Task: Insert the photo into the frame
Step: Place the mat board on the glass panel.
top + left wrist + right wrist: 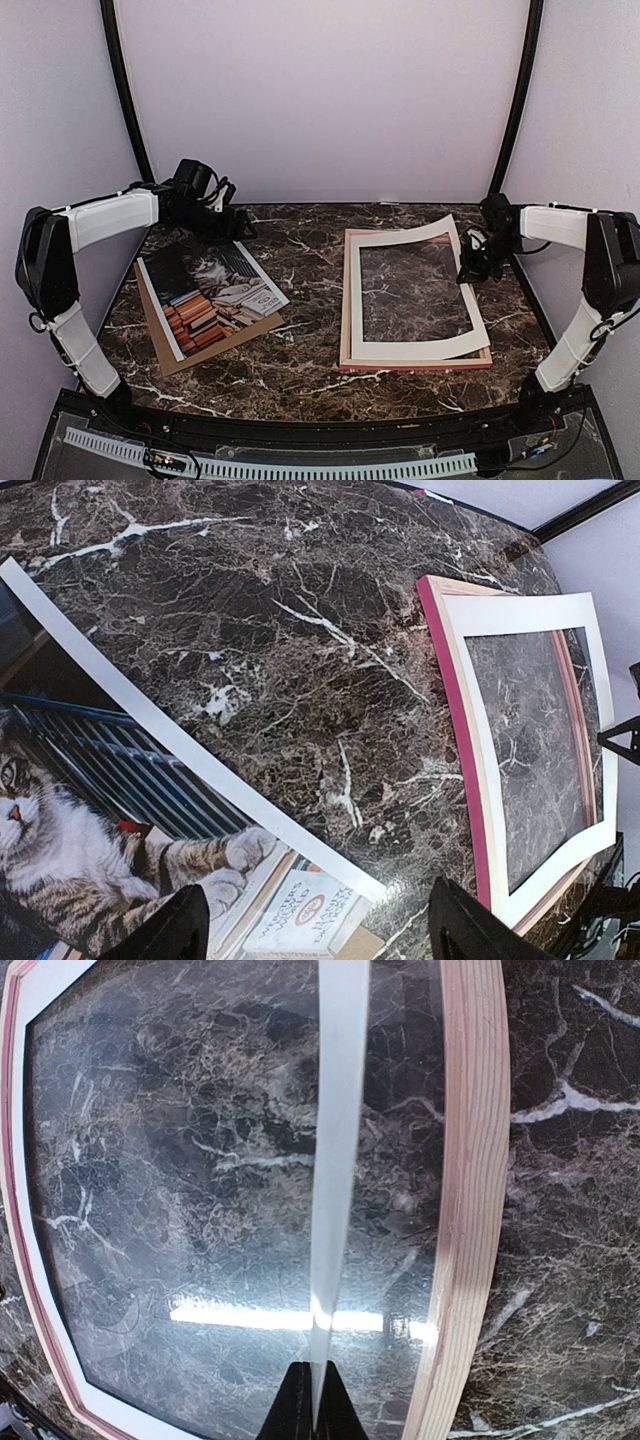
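The photo (210, 295) shows a tabby beside books.

one photo (212, 288) is counted, and one frame (415, 365). on the photo one cat (40, 820) is shown. one white mat (418, 349), with a single window cut in it, is seen. one brown board (195, 357) is counted under the photo. two robot arms are counted, a left arm (105, 218) and a right arm (560, 225). all of it is borne by one marble table (300, 375).
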### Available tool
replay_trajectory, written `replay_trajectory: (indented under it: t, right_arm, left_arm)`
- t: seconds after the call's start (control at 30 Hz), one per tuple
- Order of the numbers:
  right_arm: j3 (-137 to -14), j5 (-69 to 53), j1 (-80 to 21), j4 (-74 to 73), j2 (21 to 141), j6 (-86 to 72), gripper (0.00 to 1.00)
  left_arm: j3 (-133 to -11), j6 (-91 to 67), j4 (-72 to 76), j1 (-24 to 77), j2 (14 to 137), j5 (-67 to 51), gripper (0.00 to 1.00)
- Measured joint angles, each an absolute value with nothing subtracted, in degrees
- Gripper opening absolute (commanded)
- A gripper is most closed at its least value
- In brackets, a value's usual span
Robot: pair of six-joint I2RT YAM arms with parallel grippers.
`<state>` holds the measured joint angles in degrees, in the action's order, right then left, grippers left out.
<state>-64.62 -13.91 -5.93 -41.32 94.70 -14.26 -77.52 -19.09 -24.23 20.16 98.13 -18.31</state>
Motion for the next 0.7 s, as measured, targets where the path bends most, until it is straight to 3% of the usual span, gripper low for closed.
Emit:
replay_trajectory:
  t: [0.5,0.7]
  right_arm:
    - [-62.41,-13.87,-5.93,-39.05,94.65,-15.20,0.27]
    - [-61.69,-13.23,-5.93,-38.79,94.61,-15.22,0.37]
  left_arm:
    - [-76.86,-17.98,-24.53,20.16,91.70,-11.31,0.84]
    - [-75.83,-17.91,-24.51,20.16,90.35,-9.28,0.95]
